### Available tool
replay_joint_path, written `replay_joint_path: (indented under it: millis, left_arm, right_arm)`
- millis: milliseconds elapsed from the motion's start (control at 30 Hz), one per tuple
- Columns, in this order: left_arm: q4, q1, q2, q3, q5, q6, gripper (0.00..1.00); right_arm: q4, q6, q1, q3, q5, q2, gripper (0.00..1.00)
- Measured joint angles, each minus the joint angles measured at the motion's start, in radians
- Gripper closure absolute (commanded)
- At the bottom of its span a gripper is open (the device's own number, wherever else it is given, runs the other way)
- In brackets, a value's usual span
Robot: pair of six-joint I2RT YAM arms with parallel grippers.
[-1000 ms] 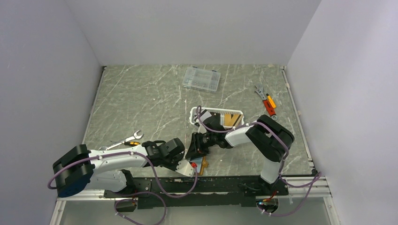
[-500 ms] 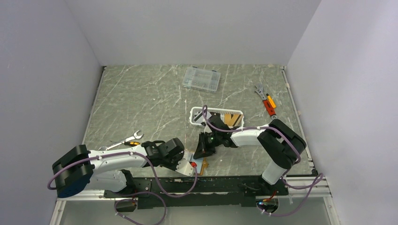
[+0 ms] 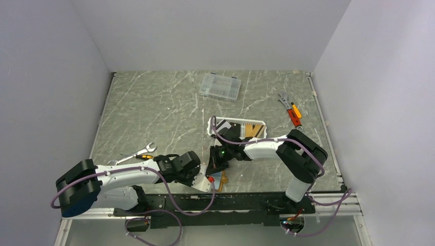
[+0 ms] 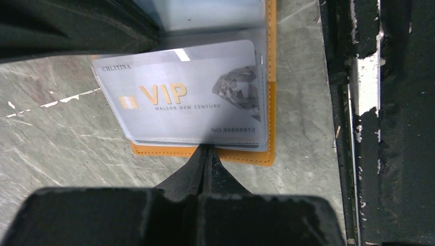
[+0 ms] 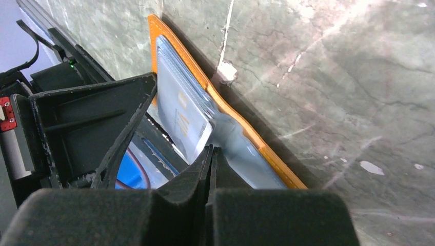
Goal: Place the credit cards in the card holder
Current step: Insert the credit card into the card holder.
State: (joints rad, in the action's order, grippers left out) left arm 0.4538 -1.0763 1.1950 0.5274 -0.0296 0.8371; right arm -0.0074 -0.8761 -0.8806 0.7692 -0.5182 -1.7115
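The card holder (image 3: pixel 221 179) lies open at six o'clock on the table (image 3: pixel 154 113); the left gripper (image 4: pixel 206 156), clenched empty, pins its rim, seemingly so the right gripper (image 5: pixel 211 154), also clenched, can nudge the grey card (image 4: pixel 184 97) deeper

Card holder (image 4: pixel 164 150): orange, laid open on grey marbled bench (image 4: pixel 61 148), clear sleeves fanned. VIP card (image 4: pixel 179 97): silver, held in the topmost sleeve. Gripper (image 4: pixel 206 154): closed, tips met at holder's near edge. Black frame (image 4: pixel 405 169): seen at right.

Marble table (image 3: pixel 154 113) bears card holder (image 4: pixel 271 113), basket (image 3: pixel 238 122), clear box (image 3: pixel 220 86), wrench (image 3: pixel 134 155), pliers (image 3: pixel 290 110)
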Motion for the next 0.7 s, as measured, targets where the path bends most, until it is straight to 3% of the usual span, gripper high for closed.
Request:
replay_joint_path:
  millis: [233, 467, 633, 700]
  left_arm:
    - [0.003, 0.003, 0.012, 0.011, 0.0, -0.011, 1.0]
    - [0.018, 0.006, 0.02, 0.023, -0.003, -0.011, 1.0]
    - [0.018, 0.008, 0.013, 0.022, -0.017, -0.012, 1.0]
    - [0.019, 0.013, 0.008, 0.021, -0.027, -0.013, 1.0]
  right_arm:
    - [-0.083, 0.018, -0.009, 0.071, 0.019, -0.036, 0.99]
    - [-0.162, 0.033, -0.001, 0.114, 0.015, -0.058, 0.56]
    - [-0.223, 0.055, 0.066, 0.072, 0.046, 0.115, 0.4]
    - [-0.245, 0.063, 0.105, 0.043, 0.071, 0.239, 0.38]
